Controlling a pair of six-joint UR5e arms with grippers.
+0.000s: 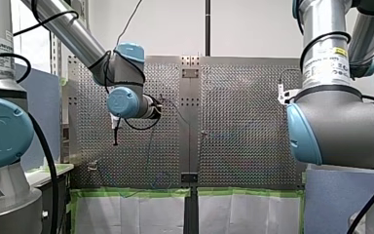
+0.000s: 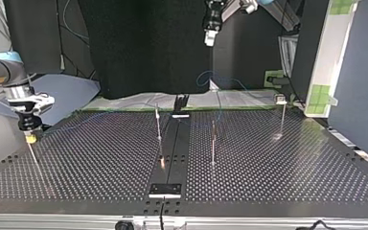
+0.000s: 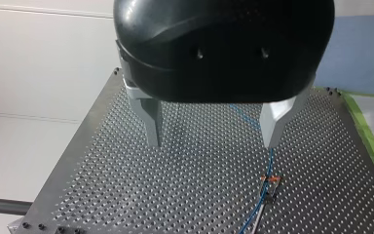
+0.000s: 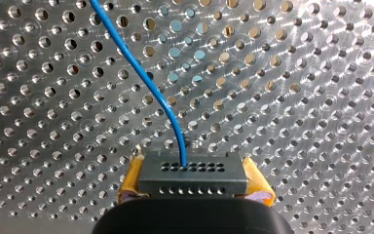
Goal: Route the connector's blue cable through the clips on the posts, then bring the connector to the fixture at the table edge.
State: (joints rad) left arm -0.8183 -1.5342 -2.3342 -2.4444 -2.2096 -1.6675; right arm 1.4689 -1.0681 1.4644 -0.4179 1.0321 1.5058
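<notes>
- My right gripper [image 4: 193,195] clamps the connector [image 4: 192,175], a dark grey rectangular block with rows of small holes, between yellow pads [image 4: 132,178].
- A smooth blue cable [image 4: 146,80] leaves its face and curves over the shiny perforated table [image 4: 297,97].
- My left gripper [image 3: 213,140], under a glossy black housing, has its tapered metal fingers [image 3: 152,119] spread wide and empty.
- Thin metal posts [image 2: 159,127] stand upright.

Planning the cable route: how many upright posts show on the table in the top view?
3 clear posts: one left of the centre strip, one right of it, one near the view's far right corner. A thin rod below my right gripper may be a fourth.
</notes>
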